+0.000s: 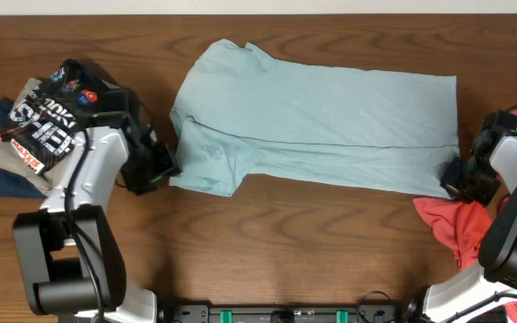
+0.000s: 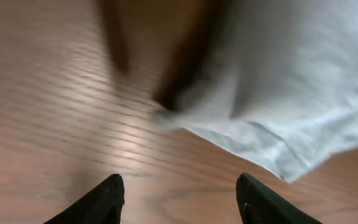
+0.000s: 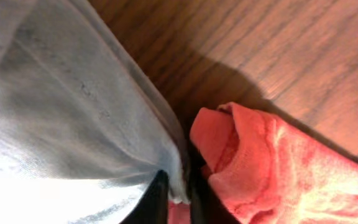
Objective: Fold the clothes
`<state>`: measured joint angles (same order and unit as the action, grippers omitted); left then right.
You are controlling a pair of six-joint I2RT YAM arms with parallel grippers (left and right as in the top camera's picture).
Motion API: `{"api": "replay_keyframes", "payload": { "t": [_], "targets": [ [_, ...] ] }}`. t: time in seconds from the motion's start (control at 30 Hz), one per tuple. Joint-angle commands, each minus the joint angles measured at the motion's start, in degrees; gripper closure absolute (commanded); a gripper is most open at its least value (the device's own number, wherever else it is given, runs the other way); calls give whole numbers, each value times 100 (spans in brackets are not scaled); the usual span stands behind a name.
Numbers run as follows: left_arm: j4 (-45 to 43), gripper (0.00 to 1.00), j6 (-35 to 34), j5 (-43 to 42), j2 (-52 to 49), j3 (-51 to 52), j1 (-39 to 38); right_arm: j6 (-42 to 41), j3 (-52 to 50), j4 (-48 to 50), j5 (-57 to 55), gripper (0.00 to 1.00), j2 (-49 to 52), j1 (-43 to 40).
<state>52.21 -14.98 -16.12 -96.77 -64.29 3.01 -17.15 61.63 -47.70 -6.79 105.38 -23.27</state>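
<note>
The T-shirt point(image 1: 321, 121) lies flat across the upper middle of the desk point(image 1: 285, 242), apparently folded once lengthwise; the crosswise folds look not yet done. Its long axis runs left-right, sleeves at frame left, hem right. The left gripper point(image 2: 179, 190) gapes empty by the sleeve. The right gripper point(image 3: 174, 196) pinches the hem corner beside the red garment point(image 3: 272, 168).

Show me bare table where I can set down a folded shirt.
Largest bare patch: table wood on the robot's side of the T-shirt, between the left arm and the coral-red garment. A smaller one lies between the folded stack and the shirt's collar. Crowded: both ends, at the stack and the red garment.
</note>
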Motion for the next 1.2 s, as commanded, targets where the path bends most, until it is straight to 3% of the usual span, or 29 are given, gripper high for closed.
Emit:
{"api": "replay_keyframes", "payload": {
  "t": [0.0,0.17,0.3,0.5,0.87,0.9,0.97,1.03,1.07,1.17],
  "targets": [
    [9,40,337,33,208,22,-448,57,262,-179,533,83,87,-76],
    [-68,39,450,538,199,22,-1174,245,999,-848,876,80,-7,-68],
    [-149,32,450,813,195,22,-1648,245,1388,-1204,927,74,-107,-68],
    [-424,28,448,973,28,26,-2188,400,1440,-1257,1502,71,-164,-68],
    [-721,28,448,1043,-769,28,-2747,398,1440,-1300,1502,71,-164,-68],
    [-769,33,448,1043,-791,28,-2758,398,1440,-1300,1502,71,-164,-68],
    [-872,61,448,1043,-815,28,-2763,398,1440,-1300,1502,71,-164,-68],
    [-949,81,448,1045,-815,28,-2763,398,1440,-1298,1502,72,-164,-68],
    [-953,87,448,1049,-815,28,-2761,398,1440,-1298,1499,71,-164,-68],
    [-944,89,448,1084,-815,28,-2758,398,1440,-1298,1502,71,-164,-68]
  ]
}}
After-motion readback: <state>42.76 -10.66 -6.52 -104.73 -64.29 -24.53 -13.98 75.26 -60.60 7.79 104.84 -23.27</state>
